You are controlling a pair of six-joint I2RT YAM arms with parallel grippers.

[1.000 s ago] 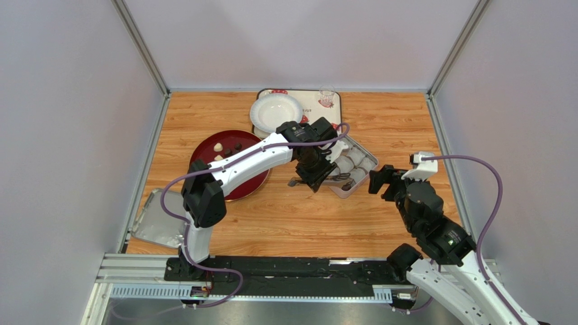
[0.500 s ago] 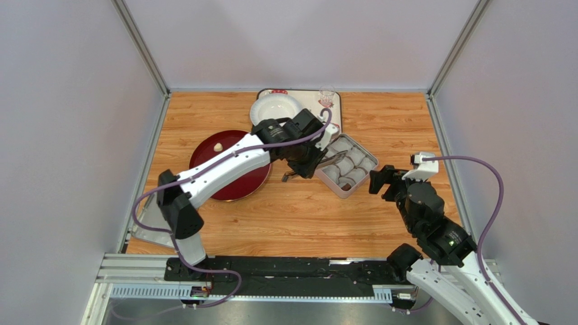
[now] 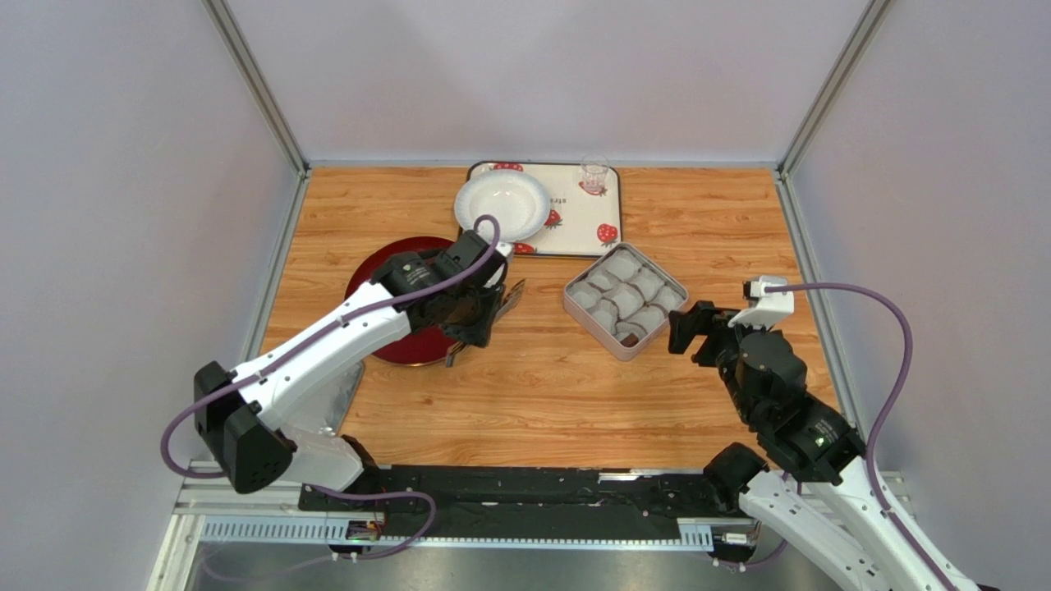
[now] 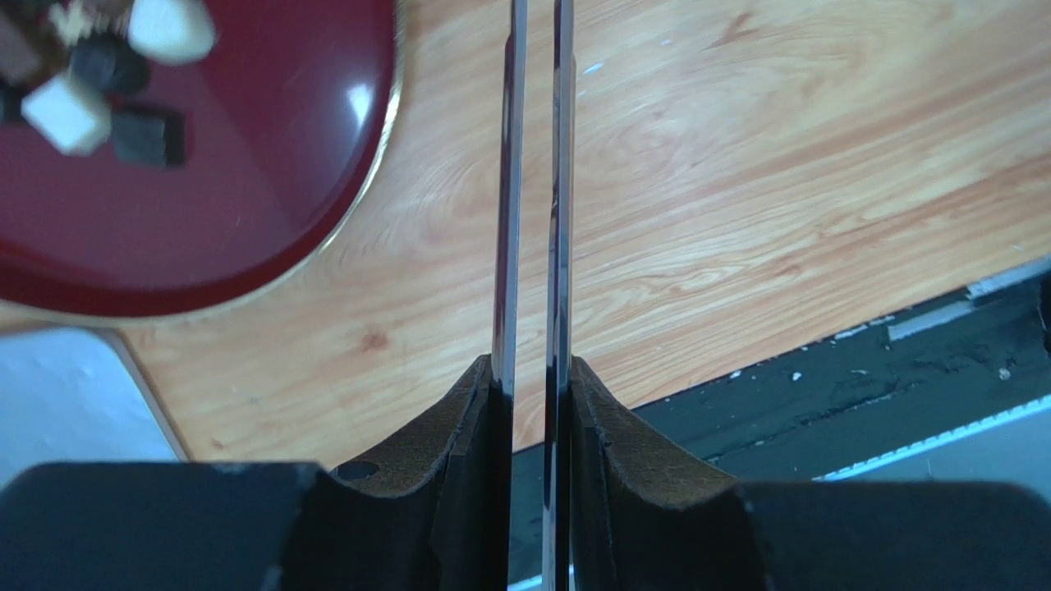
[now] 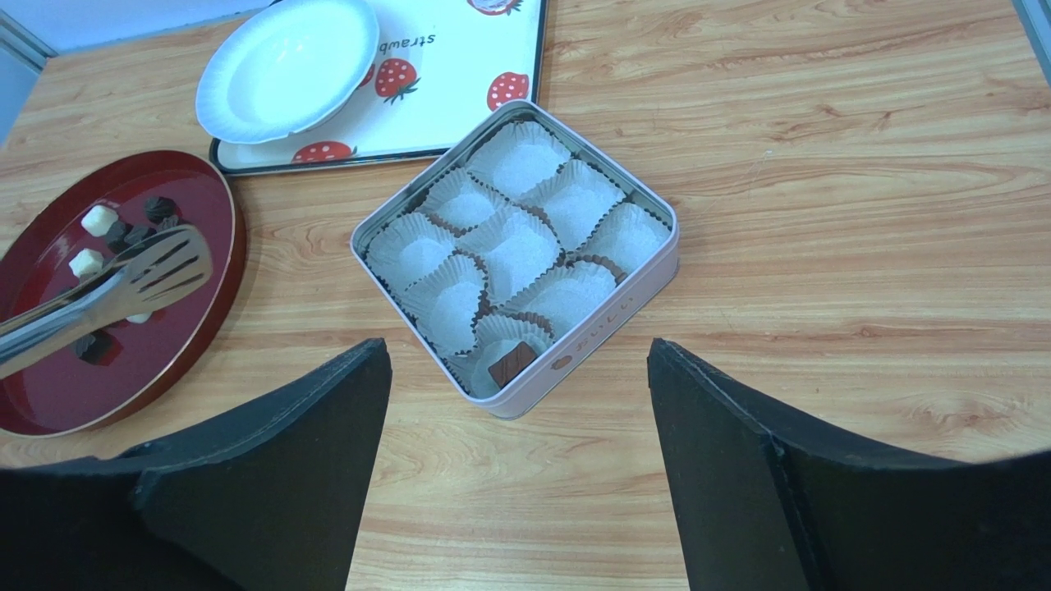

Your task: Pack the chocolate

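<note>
- Gripping the metal tongs (image 4: 507,185), your left pincer (image 4: 528,394) is clamped on both blades. They stand a narrow slit apart, and nothing shows between them.
- Your right pincer (image 3: 686,330) stands wide and empty, hovering just beside the square tin (image 5: 611,323) on its right side.
- Most of the chocolate (image 5: 99,219) sits on the red plate (image 5: 49,376), with cream and dark pieces bunched on its far part. One dark piece (image 5: 506,363) already lies in the tin's nearest corner cup, and the other paper cups (image 5: 518,253) look empty.
- Watch this relation: the tongs' long axis runs from near-left to far-right. Their slotted head points toward the tin and hangs just off the plate's right side. The bunched pieces lie off to the left of the blades, not in line with them.
- You will likely need to swing the head left over the bunch, spread the blades, then close on a single piece.
- Your left arm is the nearer one to the plate and your right arm is nearer the tin. Bare tabletop (image 3: 555,394) lies between plate and tin, so the carry to the tin looks short.
</note>
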